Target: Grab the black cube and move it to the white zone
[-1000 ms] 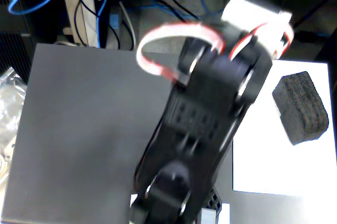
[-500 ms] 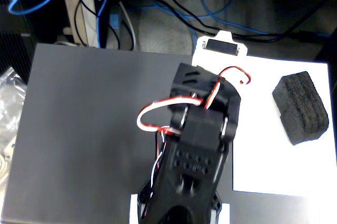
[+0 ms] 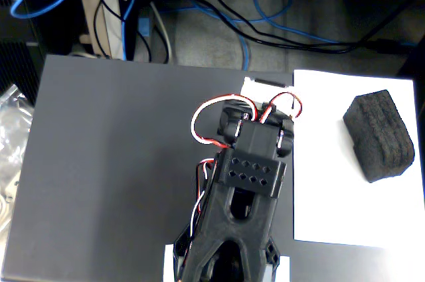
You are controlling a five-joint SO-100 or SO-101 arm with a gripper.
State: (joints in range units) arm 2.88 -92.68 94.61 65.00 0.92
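Fixed view: one black cube [image 3: 379,136] lies on the single white zone [image 3: 332,182], near its right edge. One arm [image 3: 242,196] rests over the dark grey mat [image 3: 119,162]; its gripper is hidden, so open or closed cannot be told.

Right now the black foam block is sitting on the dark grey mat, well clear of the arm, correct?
Not quite. The fixed view shows the black foam block resting on the white sheet, not the dark grey mat. It is indeed well clear of the arm.
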